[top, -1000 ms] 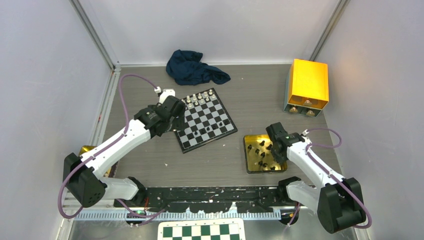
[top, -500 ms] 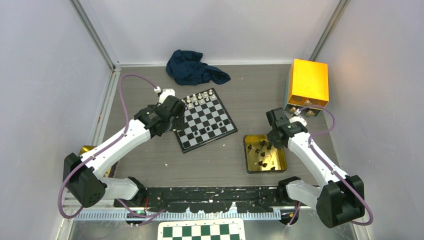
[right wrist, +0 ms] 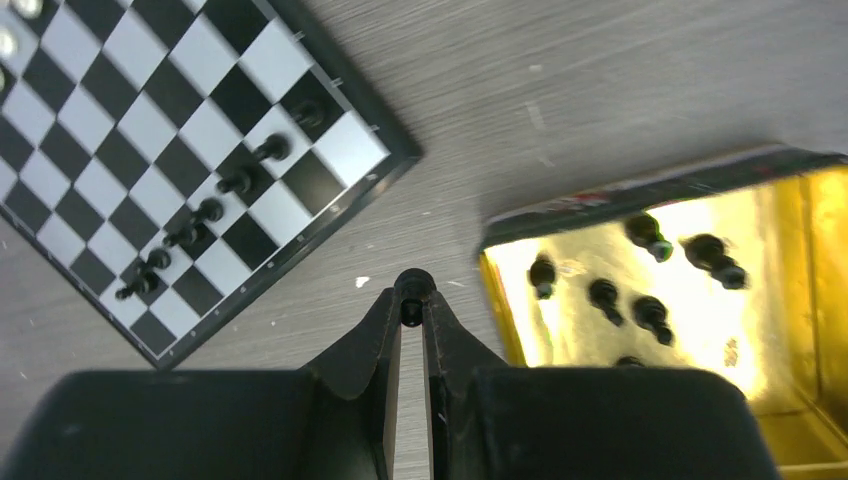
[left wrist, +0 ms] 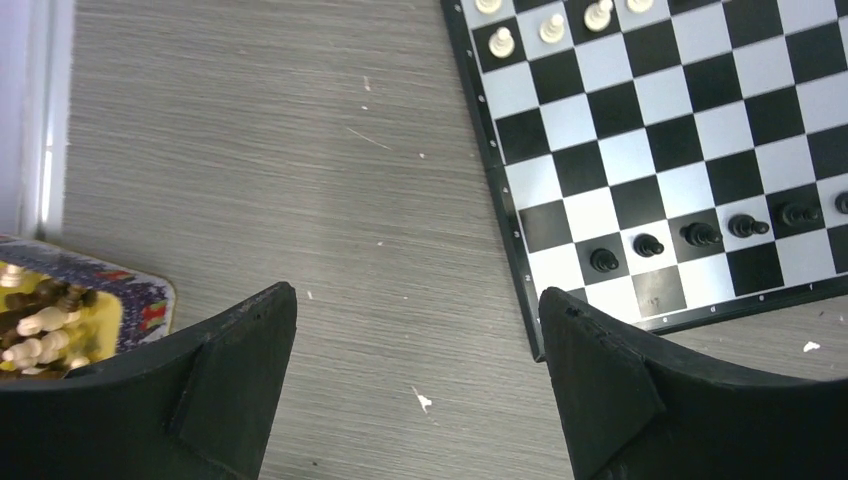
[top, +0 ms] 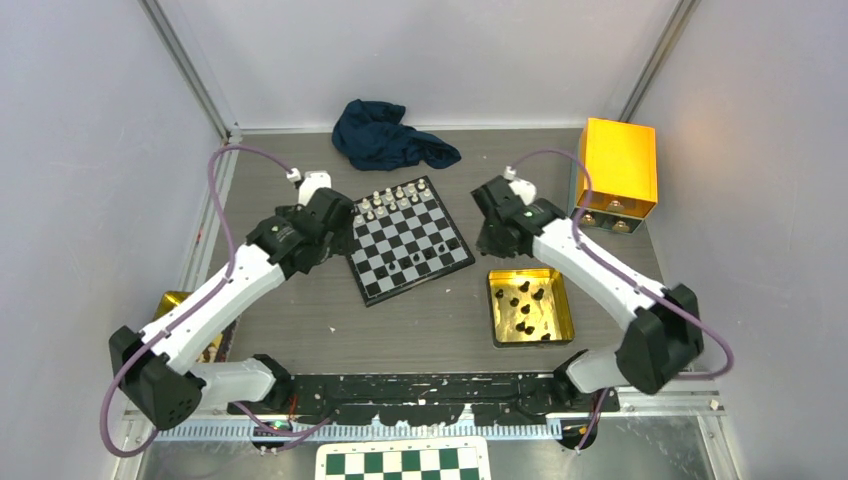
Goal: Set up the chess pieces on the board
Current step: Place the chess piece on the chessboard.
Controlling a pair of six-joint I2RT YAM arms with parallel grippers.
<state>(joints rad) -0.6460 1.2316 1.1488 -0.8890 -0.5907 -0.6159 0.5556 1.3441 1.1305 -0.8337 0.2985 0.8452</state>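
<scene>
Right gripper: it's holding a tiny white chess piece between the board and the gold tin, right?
Not quite. The chess piece pinched in the right gripper is black, not white; the right wrist view shows it. It is indeed held between the board and the gold tin.

Board (top: 410,240): black and silvery-white checks, thin black border. White pieces (left wrist: 551,28): silvery white. Black pieces (left wrist: 700,233): black. Tin (top: 494,310): gold. Surface (top: 420,325): grey wood grain. Cloth (top: 385,135): navy. Box (top: 618,165): orange-yellow. Arms (top: 230,290): white, black joints. Left fingers (left wrist: 235,345), right fingers (right wrist: 365,345): black. Piece (right wrist: 412,285) between right fingers: black. Second board (top: 402,462): green-and-white checks.
</scene>
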